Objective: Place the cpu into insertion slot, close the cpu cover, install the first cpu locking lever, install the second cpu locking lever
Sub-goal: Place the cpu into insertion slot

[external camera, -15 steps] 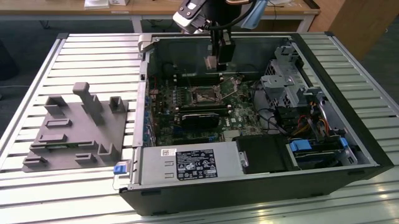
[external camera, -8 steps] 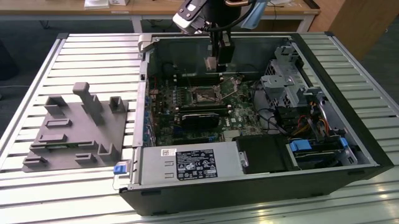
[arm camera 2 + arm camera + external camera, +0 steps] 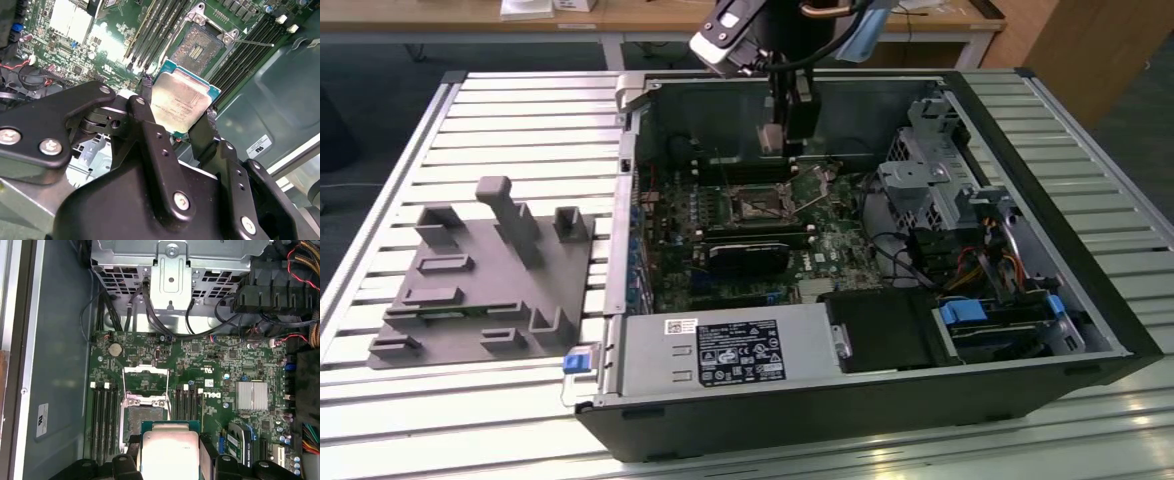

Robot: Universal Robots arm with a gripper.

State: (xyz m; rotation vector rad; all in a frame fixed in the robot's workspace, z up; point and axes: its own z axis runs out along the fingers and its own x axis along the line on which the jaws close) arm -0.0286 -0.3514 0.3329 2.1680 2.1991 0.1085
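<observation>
My gripper (image 3: 180, 107) is shut on the cpu (image 3: 182, 102), a flat square chip with a pale metal top, one black finger on each of two opposite edges. In the first wrist view the cpu (image 3: 167, 450) hangs above the green motherboard (image 3: 220, 370) and covers part of the insertion slot (image 3: 137, 417). The slot (image 3: 197, 47) lies bare, with its dark contact field showing. The cpu cover (image 3: 145, 382) is swung open and stands beyond the slot. A thin lever rod (image 3: 255, 43) sticks out beside the slot. In the exterior view the gripper (image 3: 783, 150) hovers inside the open case, above the slot (image 3: 754, 205).
Long black memory slots (image 3: 102, 410) flank the socket on both sides. A silver finned heatsink (image 3: 252, 396), a metal drive cage (image 3: 170, 275) and cable bundles (image 3: 280, 300) stand around the board. The case wall (image 3: 640, 200) rings it. A grey fixture (image 3: 480, 270) lies on the slatted table.
</observation>
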